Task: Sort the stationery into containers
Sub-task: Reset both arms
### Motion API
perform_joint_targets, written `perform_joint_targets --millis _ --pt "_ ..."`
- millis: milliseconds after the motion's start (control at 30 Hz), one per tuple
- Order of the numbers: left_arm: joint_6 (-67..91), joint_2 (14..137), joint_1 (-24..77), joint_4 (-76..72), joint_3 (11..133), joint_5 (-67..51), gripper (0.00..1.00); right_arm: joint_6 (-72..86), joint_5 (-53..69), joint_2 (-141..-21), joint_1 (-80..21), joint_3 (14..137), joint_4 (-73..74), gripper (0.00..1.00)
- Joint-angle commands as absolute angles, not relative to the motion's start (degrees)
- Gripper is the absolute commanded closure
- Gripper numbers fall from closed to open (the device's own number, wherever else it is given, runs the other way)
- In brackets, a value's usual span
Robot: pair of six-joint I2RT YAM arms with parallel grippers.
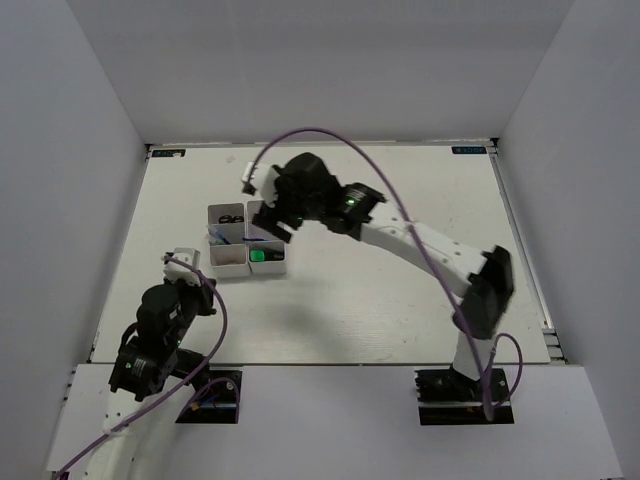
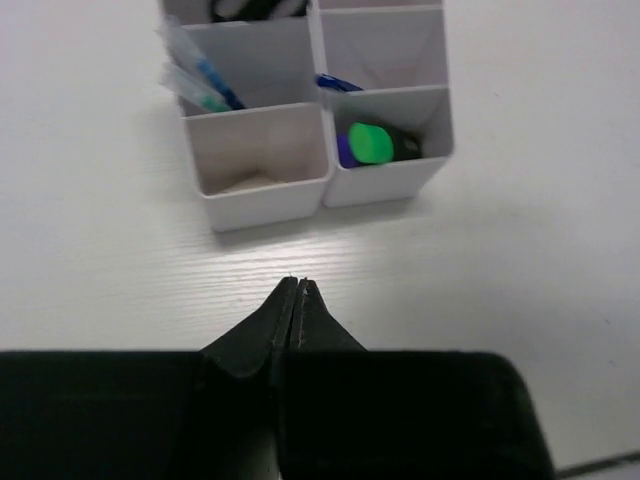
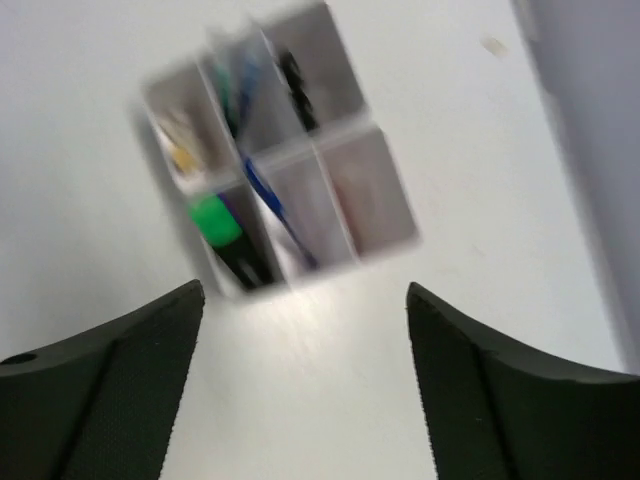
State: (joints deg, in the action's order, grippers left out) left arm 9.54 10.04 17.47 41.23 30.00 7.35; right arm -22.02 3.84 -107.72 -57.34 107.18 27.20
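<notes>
The white divided tray [image 1: 230,268] stands left of the table's middle. It holds a green highlighter [image 1: 258,256] in the near right cell, blue pens [image 2: 205,75] in the middle left cell and black scissors [image 2: 255,8] at the far end. A blue pen [image 2: 338,83] lies across a divider. My right gripper [image 1: 268,222] hovers over the tray, open and empty. In the right wrist view [image 3: 305,290] the tray [image 3: 375,200] is blurred, with the highlighter [image 3: 212,220] beyond the open jaws. My left gripper [image 2: 298,282] is shut and empty, well above the table just in front of the tray [image 2: 260,200].
The near left tray cell [image 2: 258,150] has a small pale item at its bottom. White walls enclose the table on three sides. A purple cable [image 1: 400,200] arcs over the right arm.
</notes>
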Motion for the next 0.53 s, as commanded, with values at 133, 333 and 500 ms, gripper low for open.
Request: perform_joint_targets --millis 133,333,500 --pt "7.4 27.9 17.4 40.0 31.5 -12.2 0.12 -34.7 -11.8 -89.5 -44.5 85.9 38.5 0.11" --pt "7.7 31.9 17.4 39.8 31.9 -16.4 0.00 -28.4 -22.7 -74.2 -38.8 67.1 37.0 0.09" --pt "7.8 31.5 17.5 39.0 31.4 -16.1 0.00 -21.4 -24.6 -60.0 -37.4 54.6 33.8 0.09"
